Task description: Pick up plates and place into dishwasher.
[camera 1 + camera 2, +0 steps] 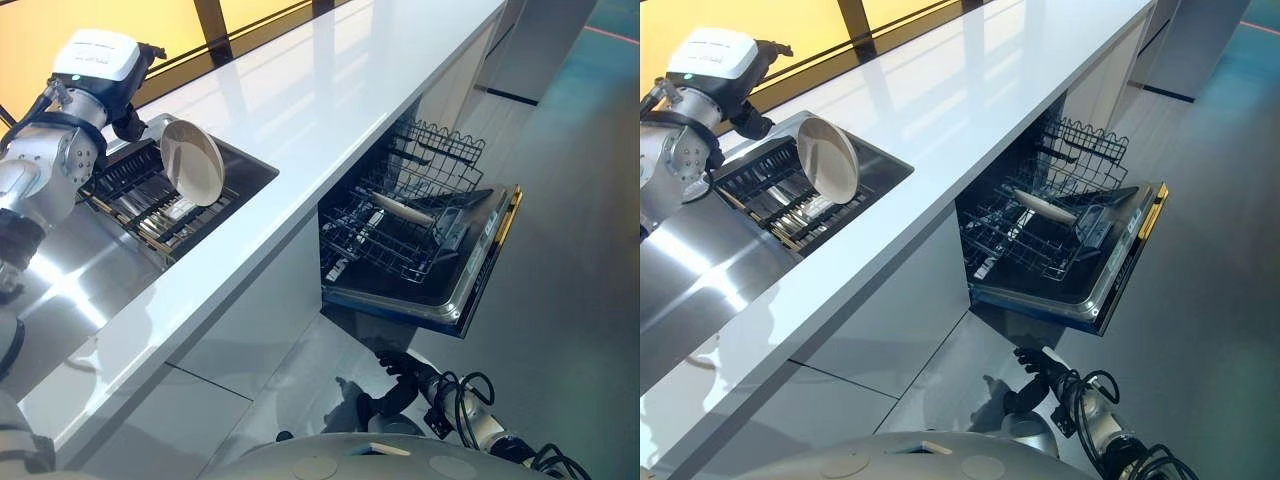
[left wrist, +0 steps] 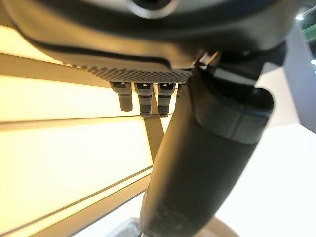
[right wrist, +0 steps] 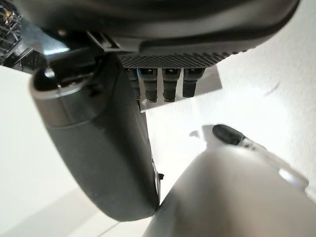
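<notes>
So this looks like the pick-up step, with the carry-over to the dishwasher not yet done. The left hand [image 1: 128,122] is up by the sink, just left of a cream plate [image 1: 192,161] that stands tilted on edge over the dark drying rack [image 1: 150,200] sitting in the steel sink [image 1: 252,170]. It's not actually gripping the plate yet: the head views show the open hand left of the plate, with a gap between them, and the left wrist view shows a big dark thumb [image 2: 197,163] and a row of fingertips [image 2: 144,98] but no clear contact with the plate. The dishwasher [image 1: 470,290] is open under the white bench [image 1: 300,90], door down, lower wire rack [image 1: 400,225] pulled out, and there's already one pale plate [image 1: 402,209] lying in it. The right hand [image 1: 1033,360] hangs low near the floor below the dishwasher door, fingers look loosely relaxed and holding nothing (basically idle). My guess for the next move: reach to the plate's rim and close the fingers on it, lift it clear of the drying rack's tines, then swing it across the bench edge and down to the rack, slotting it beside the plate already there without clipping the wires.
</notes>
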You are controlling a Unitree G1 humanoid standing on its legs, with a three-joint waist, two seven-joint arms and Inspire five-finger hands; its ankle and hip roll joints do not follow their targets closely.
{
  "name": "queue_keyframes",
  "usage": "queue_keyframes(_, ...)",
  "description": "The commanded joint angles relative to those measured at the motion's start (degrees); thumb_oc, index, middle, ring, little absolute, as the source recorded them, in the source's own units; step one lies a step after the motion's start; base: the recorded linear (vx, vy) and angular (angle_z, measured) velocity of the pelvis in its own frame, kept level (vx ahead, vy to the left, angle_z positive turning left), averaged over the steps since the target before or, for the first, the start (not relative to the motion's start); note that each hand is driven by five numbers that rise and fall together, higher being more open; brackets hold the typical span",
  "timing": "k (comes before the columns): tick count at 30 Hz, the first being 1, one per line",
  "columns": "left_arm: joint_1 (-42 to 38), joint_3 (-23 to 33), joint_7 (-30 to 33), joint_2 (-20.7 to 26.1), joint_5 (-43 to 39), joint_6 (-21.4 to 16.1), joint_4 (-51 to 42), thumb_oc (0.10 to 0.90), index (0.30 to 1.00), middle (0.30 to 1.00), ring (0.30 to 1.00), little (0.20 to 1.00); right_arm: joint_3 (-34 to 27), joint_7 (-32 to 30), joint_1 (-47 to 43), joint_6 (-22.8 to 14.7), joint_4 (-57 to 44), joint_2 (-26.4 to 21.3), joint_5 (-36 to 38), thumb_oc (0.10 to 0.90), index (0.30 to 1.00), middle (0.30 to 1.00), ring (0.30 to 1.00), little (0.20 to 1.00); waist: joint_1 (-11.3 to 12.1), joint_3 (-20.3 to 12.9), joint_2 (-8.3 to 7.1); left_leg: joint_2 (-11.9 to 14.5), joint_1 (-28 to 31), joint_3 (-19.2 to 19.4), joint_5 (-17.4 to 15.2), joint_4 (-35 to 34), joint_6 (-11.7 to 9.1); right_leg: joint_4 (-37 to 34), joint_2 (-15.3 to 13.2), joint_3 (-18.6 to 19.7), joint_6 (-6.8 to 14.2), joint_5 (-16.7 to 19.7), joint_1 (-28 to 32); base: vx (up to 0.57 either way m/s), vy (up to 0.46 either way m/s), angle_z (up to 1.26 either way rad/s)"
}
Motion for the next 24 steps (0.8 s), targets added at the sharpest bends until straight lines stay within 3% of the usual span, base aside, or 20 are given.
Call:
queue_keyframes(1,-13.53,0.53,3.83,1.37,3.13,0.41,7.57,0.800,0.900,0.900,0.900,0.900,0.59,-4.45,-0.18,-1.24,5.10,-3.65,-2.18,0.800,0.900,0.900,0.900,0.900,-0.73,-0.98,2.06,-6.75,-5.87,-1.33,-10.08,9.11,5.21,6.75,-2.23,-1.17,6.67,-3.12,-5.08,0.10,0.063,-0.07)
queue_keyframes(10,-17.35,-2.58,1.99,-1.63,5.32,1.30,12.84,0.800,0.900,0.900,0.900,0.900,-1.91,-8.68,0.80,-2.31,7.46,-3.95,-0.43,0.800,0.900,0.900,0.900,0.900,-2.79,0.31,2.25,-7.37,-6.36,-0.85,-10.94,10.34,5.88,10.19,-2.72,0.73,6.83,-2.04,-8.78,0.06,0.028,-0.19)
queue_keyframes(24,-13.71,-4.03,-12.67,-3.86,13.65,1.15,14.46,0.800,0.900,0.900,0.900,0.900,-3.80,-9.68,2.05,-3.28,8.31,-4.40,-1.07,0.800,0.900,0.900,0.900,0.900,-4.34,1.48,2.71,-7.73,-5.91,-0.19,-11.76,11.20,6.32,12.15,-2.64,1.72,6.93,-0.56,-11.14,0.04,0.000,-0.09)
